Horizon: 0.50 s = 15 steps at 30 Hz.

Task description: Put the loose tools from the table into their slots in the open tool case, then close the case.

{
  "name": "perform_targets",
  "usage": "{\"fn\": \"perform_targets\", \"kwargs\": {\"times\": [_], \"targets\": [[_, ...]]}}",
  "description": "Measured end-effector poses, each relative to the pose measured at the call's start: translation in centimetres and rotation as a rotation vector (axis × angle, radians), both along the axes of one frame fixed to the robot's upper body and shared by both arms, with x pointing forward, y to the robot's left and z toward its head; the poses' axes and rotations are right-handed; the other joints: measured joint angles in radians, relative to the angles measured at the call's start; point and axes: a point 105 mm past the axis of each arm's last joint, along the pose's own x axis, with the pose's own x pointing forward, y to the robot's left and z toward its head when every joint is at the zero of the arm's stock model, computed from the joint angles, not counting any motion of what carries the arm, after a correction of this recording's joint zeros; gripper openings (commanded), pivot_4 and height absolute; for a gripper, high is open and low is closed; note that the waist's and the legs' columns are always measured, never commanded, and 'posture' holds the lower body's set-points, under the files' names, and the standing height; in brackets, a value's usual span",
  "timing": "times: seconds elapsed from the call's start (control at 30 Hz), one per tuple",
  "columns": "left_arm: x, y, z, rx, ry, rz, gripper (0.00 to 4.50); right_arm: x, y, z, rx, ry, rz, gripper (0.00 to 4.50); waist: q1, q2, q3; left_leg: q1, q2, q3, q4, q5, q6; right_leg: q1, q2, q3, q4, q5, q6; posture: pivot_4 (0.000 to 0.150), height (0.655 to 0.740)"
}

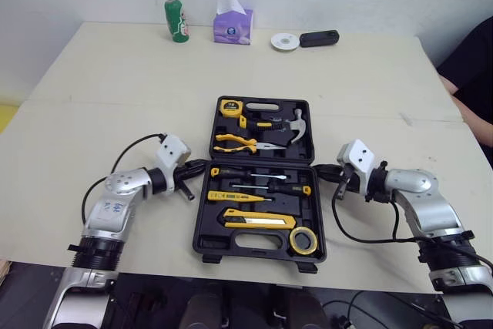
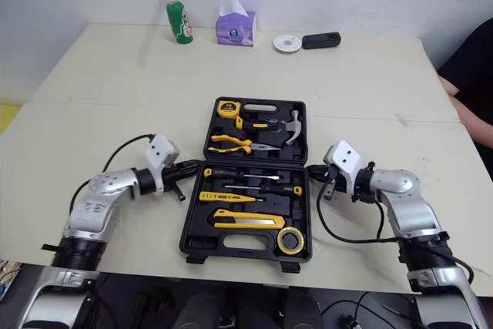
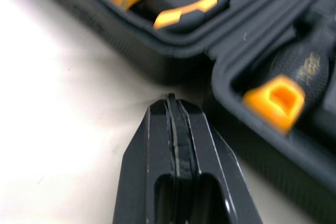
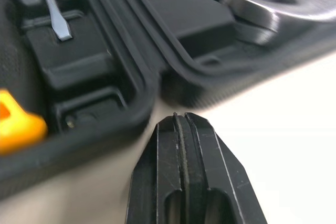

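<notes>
The black tool case (image 1: 202, 225) lies open at the table's middle. In its slots are a tape measure (image 1: 229, 107), hammer (image 1: 286, 123), pliers (image 1: 240, 142), screwdrivers (image 1: 258, 175), a yellow utility knife (image 1: 258, 221) and a tape roll (image 1: 305, 240). My left gripper (image 1: 202, 166) is shut and empty, its tip on the table against the case's left side at the hinge line (image 3: 170, 100). On the opposite side, my right gripper (image 1: 320, 169) is also shut and empty, its tip close to the case's right edge at the hinge (image 4: 176, 119).
At the table's far edge stand a green can (image 1: 176, 20), a purple tissue box (image 1: 233, 25), a white disc (image 1: 285, 41) and a black device (image 1: 319, 38). A person's dark sleeve (image 1: 474, 75) shows at the right edge.
</notes>
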Motion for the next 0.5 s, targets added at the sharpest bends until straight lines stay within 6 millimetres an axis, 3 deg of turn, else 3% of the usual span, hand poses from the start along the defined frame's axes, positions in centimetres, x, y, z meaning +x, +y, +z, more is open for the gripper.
{"fn": "perform_targets", "kwargs": {"times": [0.17, 0.23, 0.3, 0.33, 0.4, 0.5], "targets": [[-1.0, 4.1, 0.4, -0.044, 0.024, 0.101, 2.16, -0.3, -3.6, 1.1, 0.024, 0.009, -0.138, 2.30, -0.010, 0.001, 0.001, 0.000, 0.000, -0.001, 0.001, 0.000, 0.000, 0.001, -0.001, 0.000, 0.000, 0.000, 0.000, 0.150, 0.7400], [-1.0, 5.0, 2.2, -0.101, -0.014, 0.124, 3.18, -1.0, -5.6, 1.5, -0.128, 0.000, -0.158, 3.44, -0.006, 0.002, 0.001, -0.001, 0.000, -0.003, 0.000, -0.001, 0.000, 0.001, -0.002, -0.002, -0.001, 0.000, 0.000, 0.150, 0.7400], [-1.1, 5.0, 5.0, -0.219, -0.055, 0.099, 4.12, -1.2, -6.2, 2.5, -0.195, -0.012, -0.164, 4.44, -0.007, 0.002, 0.001, -0.001, 0.000, -0.003, 0.000, -0.001, -0.001, 0.001, -0.002, -0.002, -0.001, 0.000, 0.000, 0.150, 0.7400], [-1.1, 4.8, 6.8, -0.269, -0.084, 0.071, 4.45, -1.1, -5.9, 3.3, -0.198, -0.025, -0.166, 4.50, -0.008, 0.001, 0.001, -0.001, 0.000, -0.004, 0.000, -0.001, -0.001, 0.001, -0.001, -0.002, -0.001, 0.000, 0.000, 0.150, 0.7400], [-0.8, 4.9, 9.3, -0.271, -0.065, 0.047, 4.45, -0.6, -5.0, 4.7, -0.156, -0.009, -0.197, 4.50, -0.013, 0.002, 0.002, 0.000, 0.000, -0.003, 0.000, -0.001, -0.001, 0.001, -0.001, -0.002, -0.001, 0.000, 0.000, 0.150, 0.7400], [-0.3, 5.0, 11.0, -0.256, 0.028, 0.084, 4.45, 0.0, -4.2, 6.8, -0.085, 0.053, -0.260, 4.50, -0.016, 0.002, 0.002, 0.000, 0.000, -0.003, -0.001, -0.001, -0.002, 0.001, 0.000, -0.001, 0.000, 0.000, 0.000, 0.150, 0.7400]]}}
